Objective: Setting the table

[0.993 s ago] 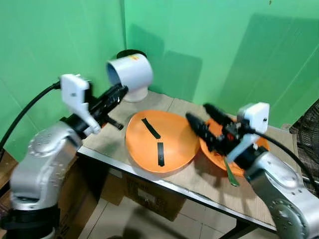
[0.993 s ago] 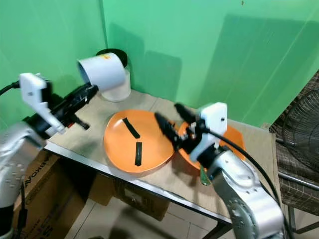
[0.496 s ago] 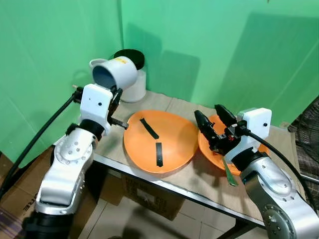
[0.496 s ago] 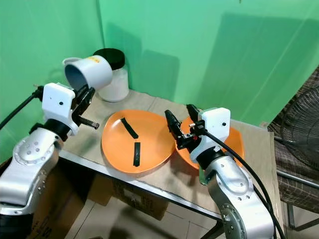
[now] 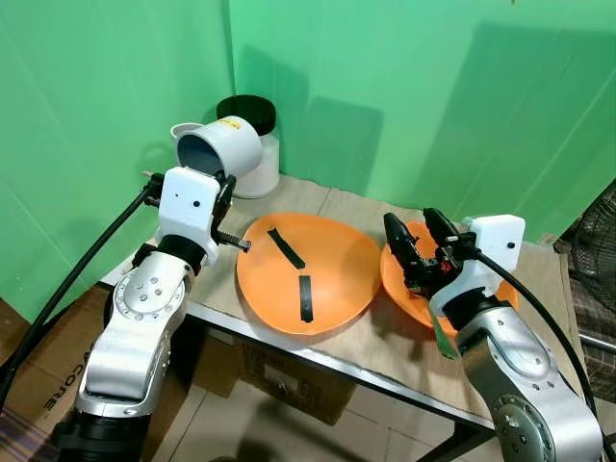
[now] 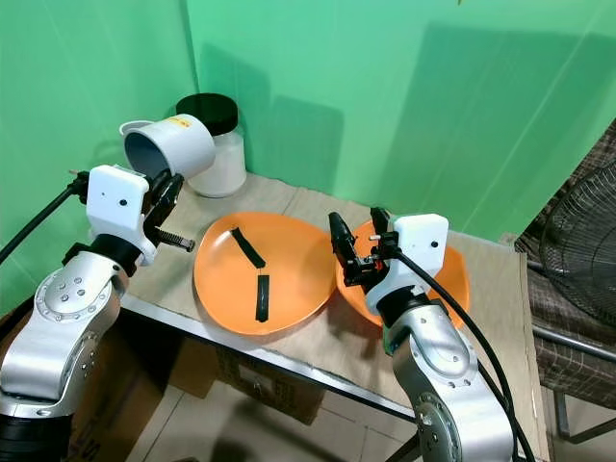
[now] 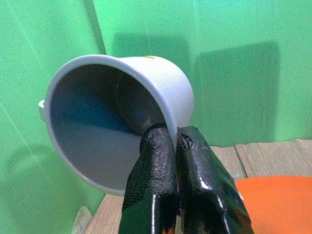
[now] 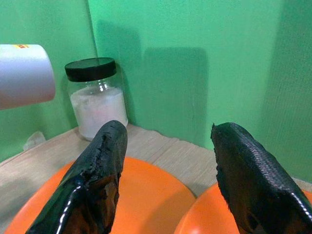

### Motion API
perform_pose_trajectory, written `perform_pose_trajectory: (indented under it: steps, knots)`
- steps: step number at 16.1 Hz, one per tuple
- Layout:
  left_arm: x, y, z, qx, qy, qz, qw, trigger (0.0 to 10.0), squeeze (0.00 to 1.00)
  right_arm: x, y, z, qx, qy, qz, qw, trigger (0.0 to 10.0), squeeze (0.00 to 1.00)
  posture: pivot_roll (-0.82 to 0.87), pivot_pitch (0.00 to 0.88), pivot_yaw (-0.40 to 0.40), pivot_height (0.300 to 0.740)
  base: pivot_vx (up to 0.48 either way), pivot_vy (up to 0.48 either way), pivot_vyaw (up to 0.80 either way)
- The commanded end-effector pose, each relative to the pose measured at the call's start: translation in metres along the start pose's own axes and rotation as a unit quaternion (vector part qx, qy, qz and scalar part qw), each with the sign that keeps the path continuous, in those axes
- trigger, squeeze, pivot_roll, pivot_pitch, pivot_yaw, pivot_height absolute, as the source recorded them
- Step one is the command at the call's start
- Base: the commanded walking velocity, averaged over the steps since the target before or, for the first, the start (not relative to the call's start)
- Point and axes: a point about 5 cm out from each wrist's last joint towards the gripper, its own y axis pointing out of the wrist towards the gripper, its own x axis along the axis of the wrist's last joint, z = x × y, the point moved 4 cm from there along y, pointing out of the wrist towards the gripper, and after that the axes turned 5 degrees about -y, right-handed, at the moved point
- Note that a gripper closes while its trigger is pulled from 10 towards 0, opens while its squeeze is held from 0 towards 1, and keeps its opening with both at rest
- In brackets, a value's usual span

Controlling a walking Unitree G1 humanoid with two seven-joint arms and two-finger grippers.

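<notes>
Left gripper (image 7: pixel 175 141): pinched on mug (image 5: pixel 220 147) rim; mug to be uprighted before lowering.
Right gripper (image 8: pixel 168 161): spread wide, empty.

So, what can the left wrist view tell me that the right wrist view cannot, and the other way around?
The left wrist view looks into the tilted white cup, with the left gripper shut on its rim. The right wrist view gives the open right gripper, the black-lidded jar of white powder, and the second orange plate. Both share the cup, the large orange plate, the wooden table and the green wall.
</notes>
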Motion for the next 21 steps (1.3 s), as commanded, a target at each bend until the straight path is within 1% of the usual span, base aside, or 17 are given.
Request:
perform_pose_trajectory:
  steps: [1,3,8,10,12,13,16,18,19,21]
  knots:
    - [0.004,0.003,-0.002,-0.004,0.001,-0.005,1.000,10.0,0.00,0.002,0.001,-0.006,-0.013,-0.004,-0.006,1.000,10.0,0.00,-0.12,0.000,-0.014,0.740,0.000,0.000,0.00]
    - [0.003,0.004,-0.002,-0.006,-0.006,-0.003,1.000,10.0,0.00,0.002,0.001,-0.007,-0.015,-0.006,-0.009,1.000,10.0,0.00,-0.13,0.000,-0.003,0.740,-0.317,0.000,0.00]
    - [0.002,0.004,-0.004,-0.015,-0.002,0.000,1.000,10.0,0.00,0.003,0.001,-0.006,-0.016,-0.010,-0.013,1.000,10.0,0.00,-0.13,0.000,0.009,0.740,-0.343,0.000,0.00]
    - [0.003,0.005,-0.004,-0.017,0.001,0.000,1.000,10.0,0.00,0.003,0.001,-0.006,-0.014,-0.013,-0.016,1.000,10.0,0.00,-0.13,0.000,0.009,0.740,0.000,0.000,0.00]
    - [0.003,0.006,-0.003,-0.016,-0.002,0.001,1.000,10.0,0.00,0.003,0.002,-0.006,-0.014,-0.025,-0.016,0.999,10.0,0.00,-0.14,0.000,0.010,0.740,0.000,0.000,0.00]
    - [0.002,0.006,-0.003,-0.015,-0.005,0.002,1.000,10.0,0.00,0.004,0.001,-0.007,-0.014,-0.023,-0.018,0.999,10.0,0.00,-0.14,0.000,0.008,0.740,0.000,0.000,0.00]
    - [-0.002,0.004,-0.002,-0.007,-0.030,0.009,0.999,10.0,0.00,0.003,0.002,-0.007,-0.003,-0.021,-0.018,1.000,10.0,0.00,-0.14,0.000,-0.016,0.740,0.000,0.000,0.00]
    - [-0.005,0.002,-0.001,-0.004,-0.040,0.014,0.999,10.0,0.00,0.002,0.004,-0.006,0.003,-0.028,-0.015,0.999,10.0,0.00,-0.14,0.000,-0.023,0.740,0.000,0.000,0.00]
    - [-0.008,0.000,-0.001,-0.004,-0.040,0.018,0.999,10.0,0.00,0.000,0.004,-0.007,0.005,-0.029,-0.013,0.999,10.0,0.00,-0.13,0.000,-0.045,0.740,0.000,0.000,-0.80]
    - [-0.010,-0.002,-0.001,-0.005,-0.032,0.021,0.999,10.0,0.00,0.000,0.004,-0.011,-0.002,-0.028,-0.015,1.000,10.0,0.00,-0.14,0.000,-0.063,0.740,0.000,0.000,-0.80]
